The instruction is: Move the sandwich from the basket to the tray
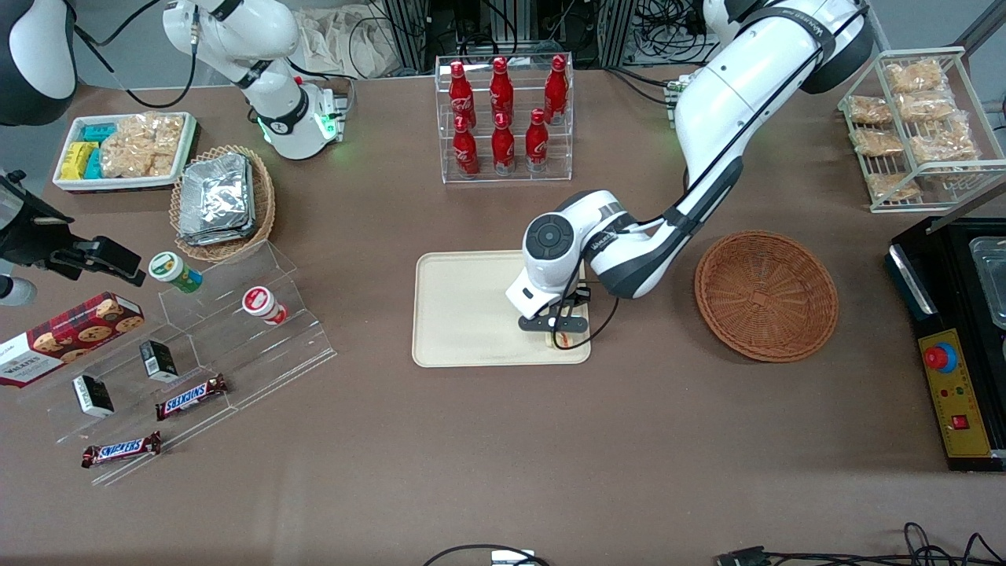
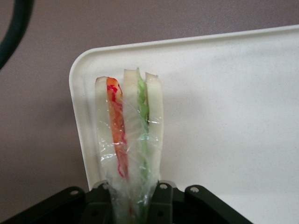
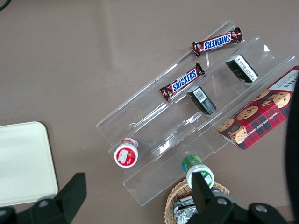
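Left wrist view shows the hand (image 2: 133,205) clamped on the sandwich (image 2: 128,135), held on edge over a corner of the tray (image 2: 224,93), its long axis and filling stripes running straight out from the fingers.

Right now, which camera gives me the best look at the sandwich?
The left wrist view: the sandwich is left of centre, layers clear, pinched in the gripper above the tray corner. The front view shows only a sliver under the gripper; the right wrist view shows none of it.
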Controlling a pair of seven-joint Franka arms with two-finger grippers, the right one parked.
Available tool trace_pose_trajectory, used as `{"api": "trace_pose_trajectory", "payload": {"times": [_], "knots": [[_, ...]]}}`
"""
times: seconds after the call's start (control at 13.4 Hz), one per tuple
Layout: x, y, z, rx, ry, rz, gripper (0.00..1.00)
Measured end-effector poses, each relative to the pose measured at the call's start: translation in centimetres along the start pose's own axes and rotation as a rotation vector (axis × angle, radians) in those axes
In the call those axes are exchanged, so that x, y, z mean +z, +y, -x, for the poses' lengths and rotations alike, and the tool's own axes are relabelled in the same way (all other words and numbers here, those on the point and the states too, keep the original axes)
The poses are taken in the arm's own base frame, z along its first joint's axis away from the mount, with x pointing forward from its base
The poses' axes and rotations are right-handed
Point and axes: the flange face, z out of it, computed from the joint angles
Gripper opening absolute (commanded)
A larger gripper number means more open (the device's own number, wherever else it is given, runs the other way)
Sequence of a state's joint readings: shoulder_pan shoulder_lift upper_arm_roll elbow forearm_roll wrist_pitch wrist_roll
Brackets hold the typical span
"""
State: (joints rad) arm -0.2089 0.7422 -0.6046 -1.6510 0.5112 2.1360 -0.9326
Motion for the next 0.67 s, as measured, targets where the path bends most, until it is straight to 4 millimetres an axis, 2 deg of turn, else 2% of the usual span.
{"api": "trace_pose_trajectory", "payload": {"times": [0.45, 0.67], "knots": [[-0.4, -0.3, -0.5, -0.031, 0.011, 0.008, 1.00], [-2.9, -0.3, -0.9, -0.065, 0.049, 0.023, 1.00]]}}
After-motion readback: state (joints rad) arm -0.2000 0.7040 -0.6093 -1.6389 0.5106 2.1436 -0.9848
